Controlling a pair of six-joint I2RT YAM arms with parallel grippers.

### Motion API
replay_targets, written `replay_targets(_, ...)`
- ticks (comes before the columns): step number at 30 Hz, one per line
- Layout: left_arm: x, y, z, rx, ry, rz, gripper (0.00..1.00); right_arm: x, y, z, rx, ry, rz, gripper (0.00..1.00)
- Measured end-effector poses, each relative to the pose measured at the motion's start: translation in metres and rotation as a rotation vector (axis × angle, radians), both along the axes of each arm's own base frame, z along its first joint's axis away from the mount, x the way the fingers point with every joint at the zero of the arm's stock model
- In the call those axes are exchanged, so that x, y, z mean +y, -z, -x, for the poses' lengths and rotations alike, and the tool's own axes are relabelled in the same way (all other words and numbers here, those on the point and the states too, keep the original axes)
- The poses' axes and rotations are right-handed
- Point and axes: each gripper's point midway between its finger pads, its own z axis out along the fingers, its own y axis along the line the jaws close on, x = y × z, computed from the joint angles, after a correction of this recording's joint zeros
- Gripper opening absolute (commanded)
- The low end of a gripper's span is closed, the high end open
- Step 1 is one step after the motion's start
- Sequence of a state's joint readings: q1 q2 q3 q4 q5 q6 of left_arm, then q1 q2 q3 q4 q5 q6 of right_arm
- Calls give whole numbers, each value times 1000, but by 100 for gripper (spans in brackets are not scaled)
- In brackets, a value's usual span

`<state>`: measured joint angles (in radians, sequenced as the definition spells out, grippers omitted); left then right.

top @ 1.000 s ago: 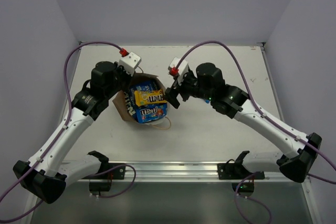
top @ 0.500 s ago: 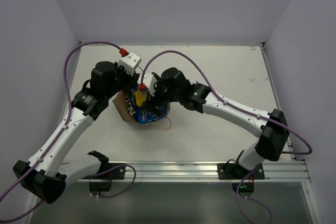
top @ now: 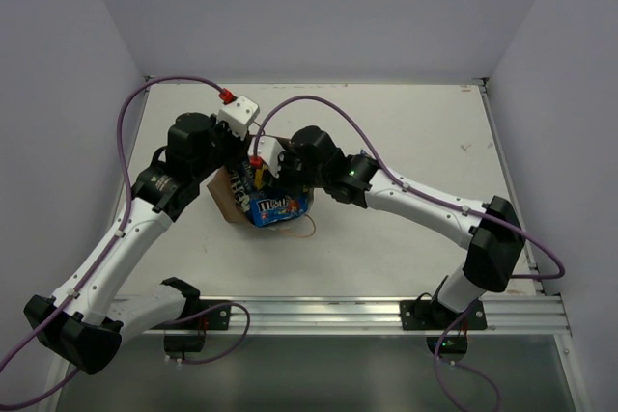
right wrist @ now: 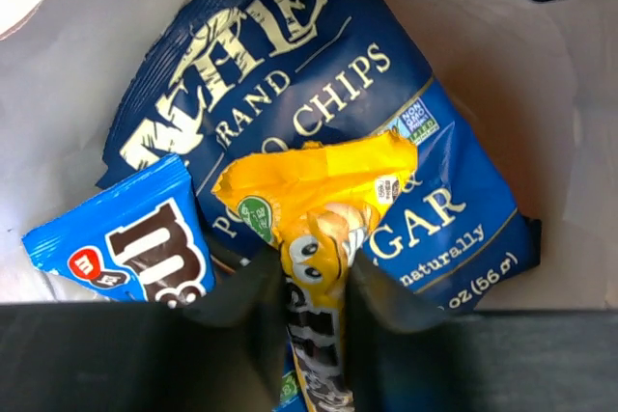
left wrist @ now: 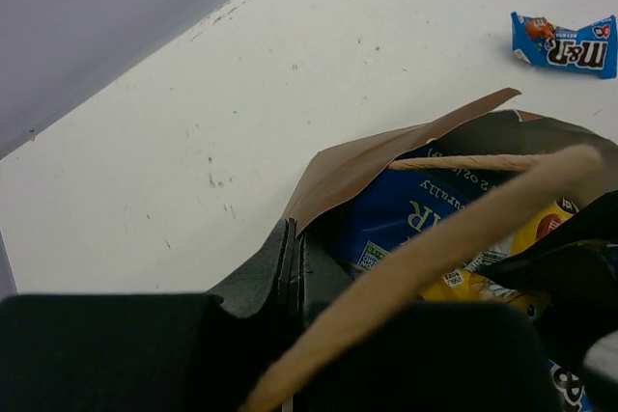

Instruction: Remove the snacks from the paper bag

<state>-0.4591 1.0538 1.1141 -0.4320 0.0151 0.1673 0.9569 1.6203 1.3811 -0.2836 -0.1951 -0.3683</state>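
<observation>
White table point(top: 435, 113): pale lavender walls point(top: 319, 7) enclose its far and side edges. Aluminium rail point(top: 319, 314) runs along its near edge. Small dark specks point(left wrist: 212, 180) mark its surface.

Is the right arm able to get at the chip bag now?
Probably not yet: the right pincer is shut on the yellow pack, which lies atop the chip bag in the paper bag.

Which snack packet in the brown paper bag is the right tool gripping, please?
The yellow candy packet, pinched in the right tool; the small blue packet and blue chips bag lie free.
</observation>
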Motion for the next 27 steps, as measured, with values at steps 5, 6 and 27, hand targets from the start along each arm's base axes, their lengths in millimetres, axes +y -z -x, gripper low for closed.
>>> replay_targets(5, 0, 0, 0, 0, 0, 0, 0, -5, -13, 3, -9, 3, -19, 15)
replay_targets(6, 0, 0, 0, 0, 0, 0, 0, -7, -18, 5, -13, 4, -25, 15)
replay_targets(27, 0, 0, 0, -1, -1, 1, 0, -2, 6, 5, 61, 30, -9, 13)
